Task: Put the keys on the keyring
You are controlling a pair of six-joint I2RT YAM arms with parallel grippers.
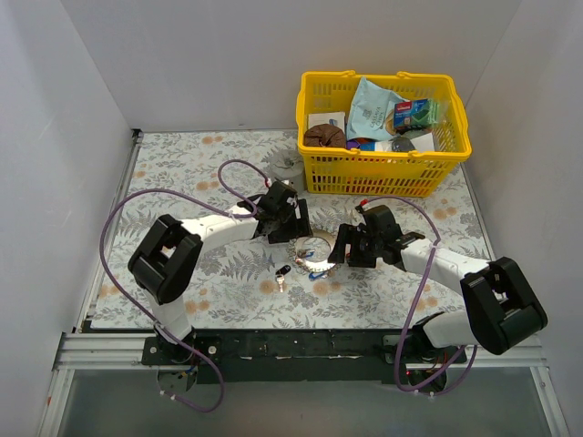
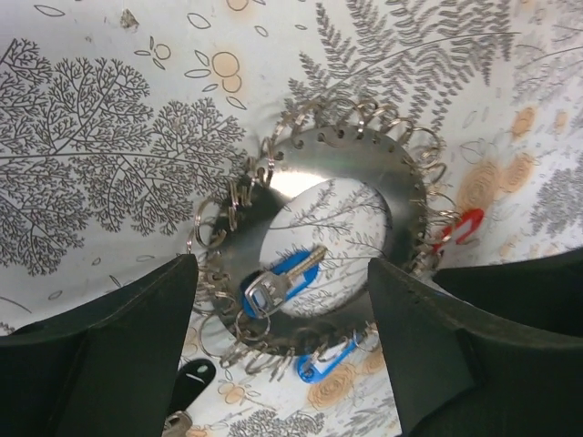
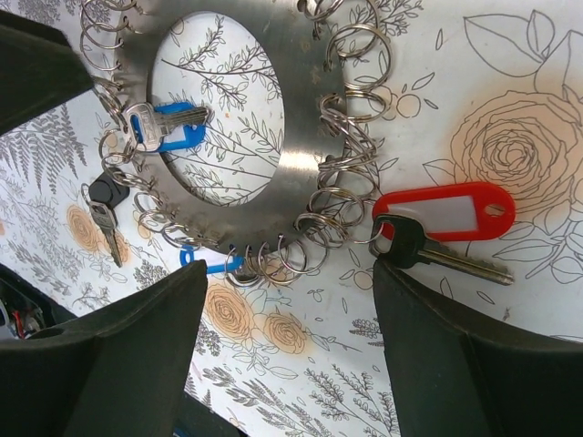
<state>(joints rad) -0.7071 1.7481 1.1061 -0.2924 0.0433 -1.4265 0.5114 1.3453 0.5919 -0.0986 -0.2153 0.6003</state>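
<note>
The left gripper (image 2: 281,273) has its jaws spread wide with nothing between them. In the left wrist view its two dark fingers (image 2: 118,346) frame the keyring (image 2: 364,159) lying on the table below. The right gripper (image 3: 290,273) is released in the same way and grasps nothing; its fingers (image 3: 455,364) stand on either side of the keyring's (image 3: 301,118) near rim.

The keyring is a flat silvery disc with a large round hole, and its edge is crowded with small wire split rings. It lies flat on the floral table (image 1: 182,173), between the two grippers. A blue-tagged key (image 2: 278,282) lies inside the hole, with its head by the inner edge. A red-tagged key (image 3: 446,218) lies just outside the rim with its head touching the outer rings; whether it is threaded onto one cannot be told. A black-headed key (image 3: 107,205) lies near the opposite side of the rim. A second blue tag (image 3: 209,259) peeks from under the rings.

From above, the left gripper (image 1: 281,218) hangs just beyond the keyring (image 1: 314,257) and the right gripper (image 1: 346,246) sits just beside it on the right. The black-headed key (image 1: 281,273) lies to its left. A yellow basket (image 1: 383,168) full of packets stands at the far edge, with a grey cup (image 1: 288,164) next to it.
</note>
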